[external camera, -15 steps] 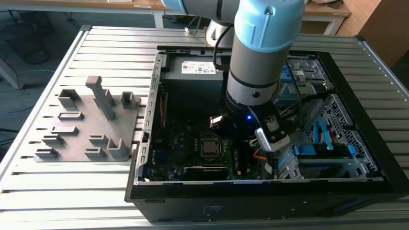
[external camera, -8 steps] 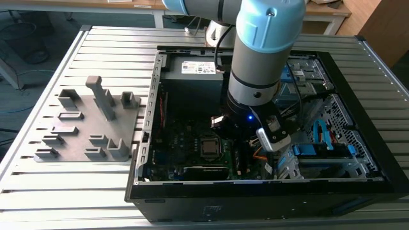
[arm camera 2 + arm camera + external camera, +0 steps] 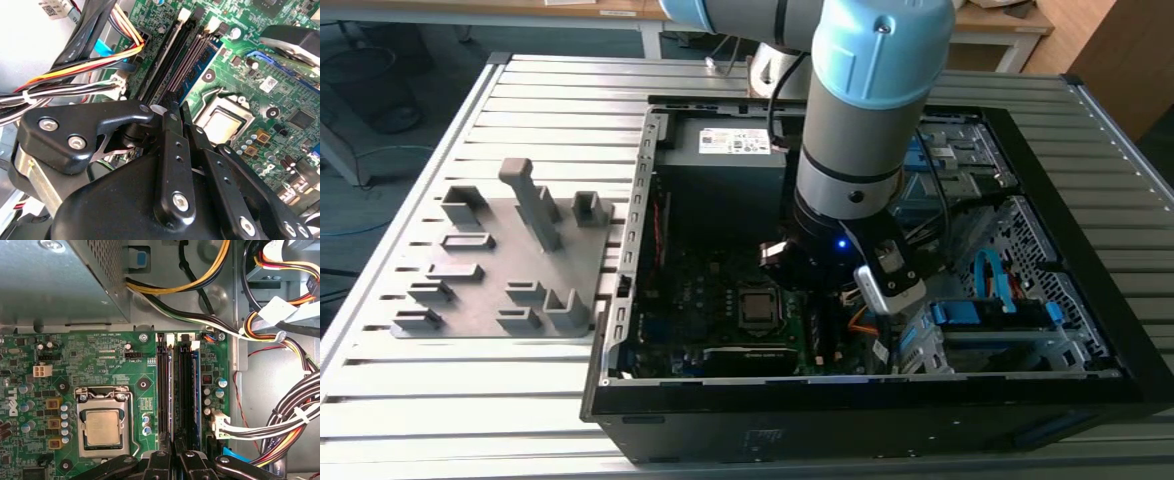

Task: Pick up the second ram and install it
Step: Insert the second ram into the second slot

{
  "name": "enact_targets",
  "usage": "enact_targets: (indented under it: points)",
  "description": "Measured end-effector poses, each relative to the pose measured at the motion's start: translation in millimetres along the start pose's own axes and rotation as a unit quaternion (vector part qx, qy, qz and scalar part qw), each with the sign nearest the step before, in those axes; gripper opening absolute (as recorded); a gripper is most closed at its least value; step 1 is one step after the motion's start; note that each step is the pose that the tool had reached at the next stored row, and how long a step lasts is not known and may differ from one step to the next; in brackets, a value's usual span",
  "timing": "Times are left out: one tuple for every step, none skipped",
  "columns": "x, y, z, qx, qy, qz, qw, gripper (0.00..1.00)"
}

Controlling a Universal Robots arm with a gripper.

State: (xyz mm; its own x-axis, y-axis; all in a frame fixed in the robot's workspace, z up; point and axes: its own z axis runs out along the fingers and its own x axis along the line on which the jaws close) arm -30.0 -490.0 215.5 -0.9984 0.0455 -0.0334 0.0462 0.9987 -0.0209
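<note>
Gripper (image 3: 175, 107) is down inside the open PC case (image 3: 1067, 150), over the motherboard's (image 3: 100, 350) RAM slots (image 3: 162, 390), beside the CPU socket (image 3: 102, 427). Jaws narrow, closed on the second ram (image 3: 194, 390), which stands edge-on in a slot. Grey holder block (image 3: 507, 260) sits on the table outside the case.

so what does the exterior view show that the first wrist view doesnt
Exterior view: the whole open computer case on a slatted table, a grey holder block beside it, and the arm reaching down into the case.

First wrist view: the memory slots close up, with a dark stick standing in the outer one.

Both: the motherboard and its processor socket.
</note>
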Motion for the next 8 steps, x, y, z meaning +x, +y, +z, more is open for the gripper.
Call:
enact_targets:
  points:
    - [0.0,0.0,0.0,0.0005,0.0,0.0,1.0,0.14]
    - [0.0,0.0,0.1,0.001,0.0,0.0,1.0,0.14]
    - [0.0,0.0,0.3,0.0013,0.0,0.0,1.0,0.14]
    - [-0.1,0.0,0.5,0.0016,-0.0001,0.0,1.0,0.14]
    - [-0.2,0.1,0.8,0.002,-0.0001,0.0,1.0,0.14]
    - [-0.5,0.2,1.0,0.0024,-0.0001,0.0,1.0,0.14]
    - [-0.9,0.4,1.4,0.0028,-0.0001,0.0,1.0,0.14]
    - [-1.2,0.7,1.8,0.0032,-0.0001,0.0,1.0,0.14]
